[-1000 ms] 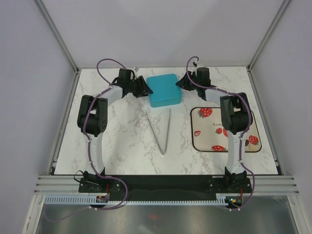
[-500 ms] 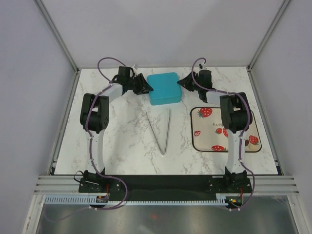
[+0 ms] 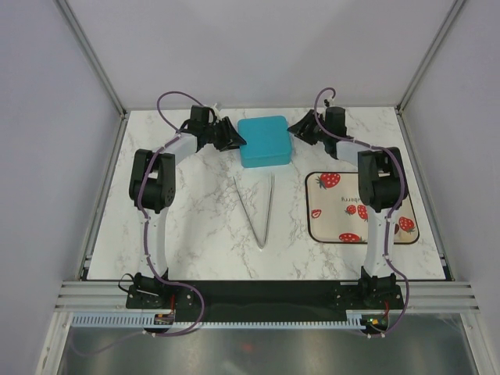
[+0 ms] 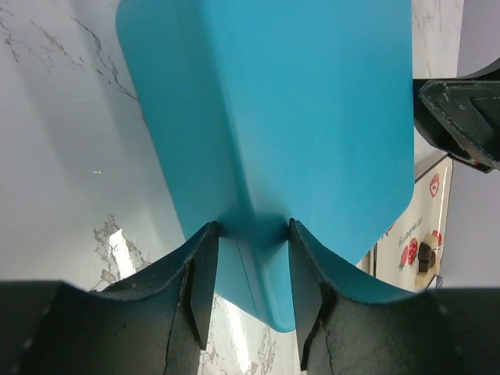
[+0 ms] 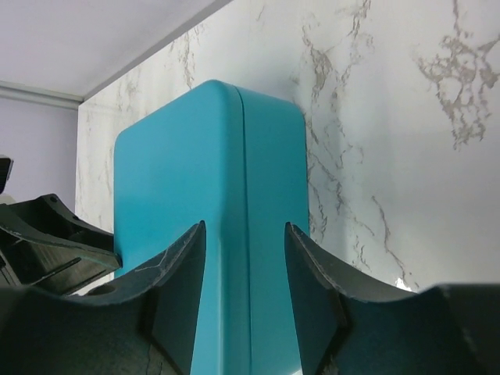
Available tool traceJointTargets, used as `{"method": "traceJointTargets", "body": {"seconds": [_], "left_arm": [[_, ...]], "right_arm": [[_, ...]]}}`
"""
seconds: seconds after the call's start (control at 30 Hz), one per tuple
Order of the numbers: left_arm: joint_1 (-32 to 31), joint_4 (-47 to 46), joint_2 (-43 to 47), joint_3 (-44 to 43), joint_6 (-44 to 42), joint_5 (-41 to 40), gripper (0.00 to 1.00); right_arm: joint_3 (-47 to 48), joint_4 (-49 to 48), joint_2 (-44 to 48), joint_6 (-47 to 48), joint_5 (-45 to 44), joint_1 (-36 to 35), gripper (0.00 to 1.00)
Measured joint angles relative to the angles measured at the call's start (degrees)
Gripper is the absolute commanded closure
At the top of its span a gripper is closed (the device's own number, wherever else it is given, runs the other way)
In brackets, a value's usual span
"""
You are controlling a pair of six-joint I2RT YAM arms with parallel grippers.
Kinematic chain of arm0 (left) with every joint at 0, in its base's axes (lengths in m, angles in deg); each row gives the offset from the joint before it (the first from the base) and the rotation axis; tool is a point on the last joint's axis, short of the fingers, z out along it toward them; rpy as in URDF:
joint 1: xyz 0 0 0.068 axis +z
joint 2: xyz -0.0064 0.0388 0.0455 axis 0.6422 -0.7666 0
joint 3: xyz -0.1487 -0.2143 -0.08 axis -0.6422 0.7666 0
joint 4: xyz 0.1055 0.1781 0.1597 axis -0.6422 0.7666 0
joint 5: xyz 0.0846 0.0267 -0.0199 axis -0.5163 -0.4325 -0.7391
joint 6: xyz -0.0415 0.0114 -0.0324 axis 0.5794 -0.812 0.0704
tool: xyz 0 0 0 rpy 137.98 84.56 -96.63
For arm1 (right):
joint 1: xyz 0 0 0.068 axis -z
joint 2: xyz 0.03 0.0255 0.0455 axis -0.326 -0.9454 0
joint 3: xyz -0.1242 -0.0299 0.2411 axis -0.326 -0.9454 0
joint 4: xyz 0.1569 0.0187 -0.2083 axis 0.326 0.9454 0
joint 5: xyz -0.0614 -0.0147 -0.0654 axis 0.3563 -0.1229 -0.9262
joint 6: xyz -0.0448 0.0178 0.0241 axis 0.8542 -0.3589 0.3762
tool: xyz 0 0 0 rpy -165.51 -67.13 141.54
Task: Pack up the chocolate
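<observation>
No chocolate shows in any view. The teal box lies shut at the back middle of the table. My left gripper is open, its fingertips against the box's left side. In the left wrist view the box fills the frame and its side edge sits between the jaws. My right gripper is open, just off the box's right side. In the right wrist view the box stands a little beyond the fingertips.
Metal tongs lie in a V in the middle of the marble table. A strawberry-print mat lies at the right, partly under the right arm. The enclosure walls stand close behind the box.
The right gripper has drawn back to the right, away from the box. The box has shifted slightly toward the back right and the left gripper has followed it.
</observation>
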Motion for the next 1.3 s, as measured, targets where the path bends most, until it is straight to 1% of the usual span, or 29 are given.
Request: {"method": "traceJointTargets", "body": {"seconds": [0.07, 0.13, 0.17, 0.2, 0.23, 0.3, 0.37, 0.5, 0.67, 0.73, 0.77, 0.8, 0.93, 1.13, 1.3], "left_arm": [[0.0, 0.0, -0.1, -0.1, 0.0, 0.0, 0.53], [0.0, 0.0, -0.1, -0.1, 0.0, 0.0, 0.53], [0.0, 0.0, -0.1, -0.1, 0.0, 0.0, 0.53], [0.0, 0.0, -0.1, -0.1, 0.0, 0.0, 0.53], [0.0, 0.0, -0.1, -0.1, 0.0, 0.0, 0.53], [0.0, 0.0, -0.1, -0.1, 0.0, 0.0, 0.53], [0.0, 0.0, -0.1, -0.2, 0.0, 0.0, 0.53], [0.0, 0.2, -0.1, -0.3, 0.0, 0.0, 0.53], [0.0, 0.2, -0.2, -0.3, 0.0, 0.0, 0.53], [0.0, 0.2, -0.2, -0.3, 0.0, 0.0, 0.53], [0.0, 0.2, -0.2, -0.4, 0.0, -0.1, 0.53], [0.0, 0.2, -0.3, -0.5, 0.0, -0.1, 0.53], [0.0, 0.5, -0.5, -0.9, 0.0, -0.1, 0.53], [-0.1, 0.7, -2.7, -4.1, 0.0, 0.6, 0.53], [-0.3, 0.5, -4.1, -6.2, 0.1, 0.9, 0.53]], "right_arm": [[0.5, 0.0, 0.0, 0.0, 0.7, 0.7, 0.46], [0.9, -0.2, 0.3, 0.1, 1.1, 1.3, 0.47], [1.2, -0.5, 0.4, 0.1, 1.3, 1.6, 0.55], [1.6, -0.6, 0.5, 0.2, 1.7, 1.8, 0.61], [2.2, -1.0, 0.6, 0.1, 2.1, 2.0, 0.73], [3.0, -2.4, 0.9, -0.6, 3.1, 2.1, 0.81], [3.7, -3.5, 0.9, -1.0, 4.2, 1.8, 0.85], [4.8, -5.4, 0.9, -2.3, 7.3, 0.6, 0.85], [4.2, -13.4, -3.1, -7.6, 10.0, -1.1, 0.84], [3.8, -12.4, -5.8, -7.8, 9.6, -1.4, 0.84], [3.7, -12.5, -7.3, -9.4, 9.7, -1.3, 0.85], [4.3, -12.8, -7.6, -8.7, 9.3, -1.1, 0.84], [5.3, -10.6, -7.6, -7.3, 8.3, -0.4, 0.83], [9.3, -6.0, -7.7, -5.2, 6.4, -0.7, 0.82], [14.1, -7.8, -10.6, -7.5, 6.5, -1.1, 0.81]]}}
